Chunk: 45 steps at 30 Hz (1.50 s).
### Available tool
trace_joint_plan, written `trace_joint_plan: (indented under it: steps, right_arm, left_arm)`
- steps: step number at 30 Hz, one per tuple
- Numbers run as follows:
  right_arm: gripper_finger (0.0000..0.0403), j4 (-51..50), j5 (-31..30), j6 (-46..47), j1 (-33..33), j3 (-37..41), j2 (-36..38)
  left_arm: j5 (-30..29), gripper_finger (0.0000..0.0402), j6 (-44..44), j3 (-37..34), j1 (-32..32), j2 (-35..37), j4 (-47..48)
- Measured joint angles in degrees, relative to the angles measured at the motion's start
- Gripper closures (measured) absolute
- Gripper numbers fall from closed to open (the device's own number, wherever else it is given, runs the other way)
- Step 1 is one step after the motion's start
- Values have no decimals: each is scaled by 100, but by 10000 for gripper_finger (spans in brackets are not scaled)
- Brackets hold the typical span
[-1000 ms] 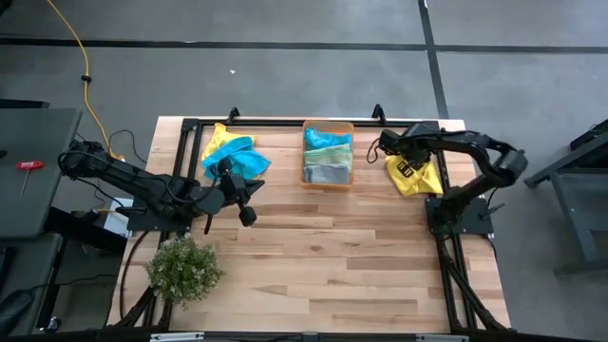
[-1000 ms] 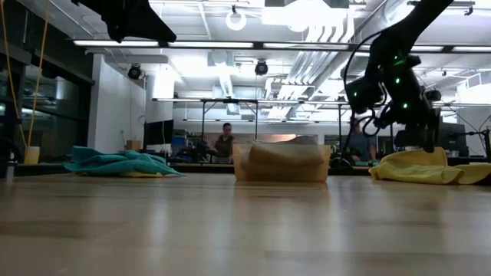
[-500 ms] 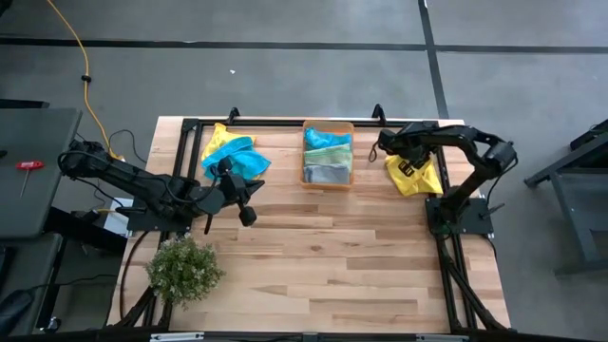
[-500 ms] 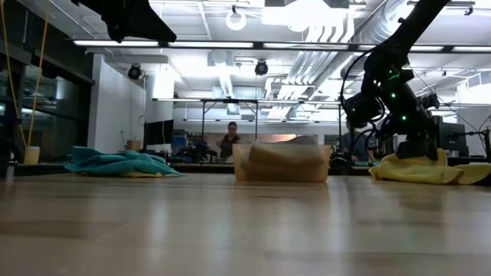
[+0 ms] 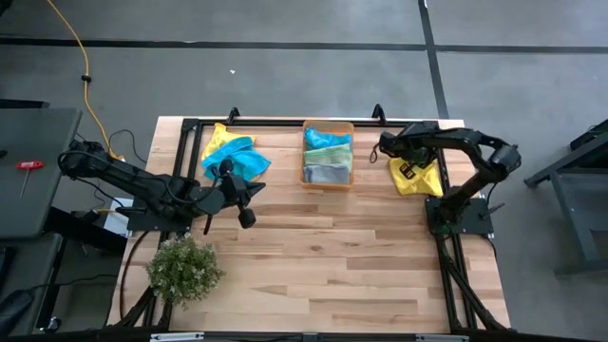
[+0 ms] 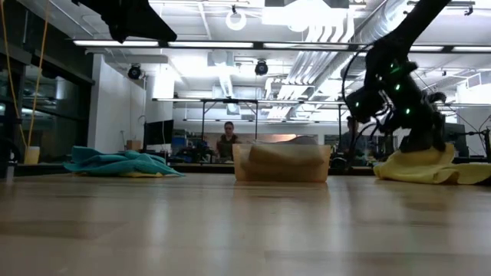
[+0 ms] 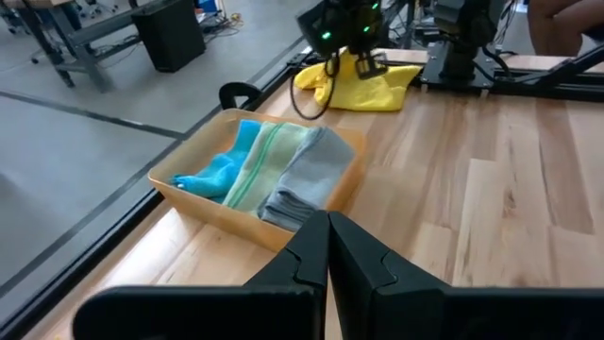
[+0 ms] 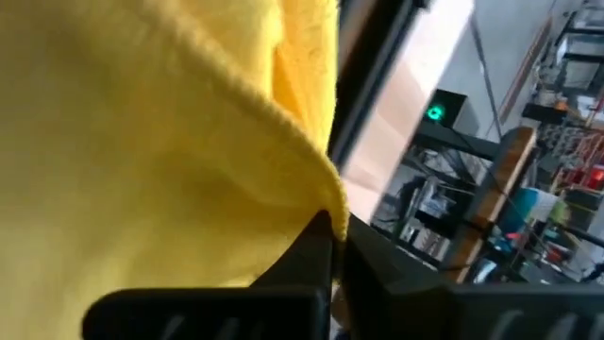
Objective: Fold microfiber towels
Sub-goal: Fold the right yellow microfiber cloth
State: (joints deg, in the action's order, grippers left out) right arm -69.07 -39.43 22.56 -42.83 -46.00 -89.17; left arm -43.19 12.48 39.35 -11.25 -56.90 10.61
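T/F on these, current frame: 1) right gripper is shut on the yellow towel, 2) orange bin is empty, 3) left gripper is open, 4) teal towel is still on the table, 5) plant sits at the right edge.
1. True. The right gripper is shut on the crumpled yellow microfiber towel.
2. False. The orange translucent plastic bin holds folded teal, green and grey towels.
3. False. The left gripper is shut, holding nothing.
4. True. The crumpled teal microfiber towel lies on the wooden table.
5. False. The small bushy green plant sits by the left edge.
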Motion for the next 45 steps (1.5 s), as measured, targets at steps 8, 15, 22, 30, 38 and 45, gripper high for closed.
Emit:
trace_joint_plan:
  steps: [8,15,22,30,38,45]
  right_arm:
    - [402,-687,612,1008,1911,-196,1844]
    - [402,203,1117,1477,4130,-1171,2944]
    - [403,1266,1908,1006,6097,-1904,2603]
    - [403,1385,2490,1612,7403,-1951,1214]
    - [403,2992,2546,987,7695,-1878,-517]
    - [403,5193,3710,-169,7692,-1880,-1891]
  left_arm:
    - [-82,401,-67,0,0,1,-9]
    - [-67,401,84,-2,0,2,-13]
    - [228,401,84,-1,0,0,-11]
    - [490,401,85,-2,4,0,-13]
    - [1358,400,-67,-2,-48,-933,-746]
    - [1634,400,-506,30,-37,-2477,-2086]
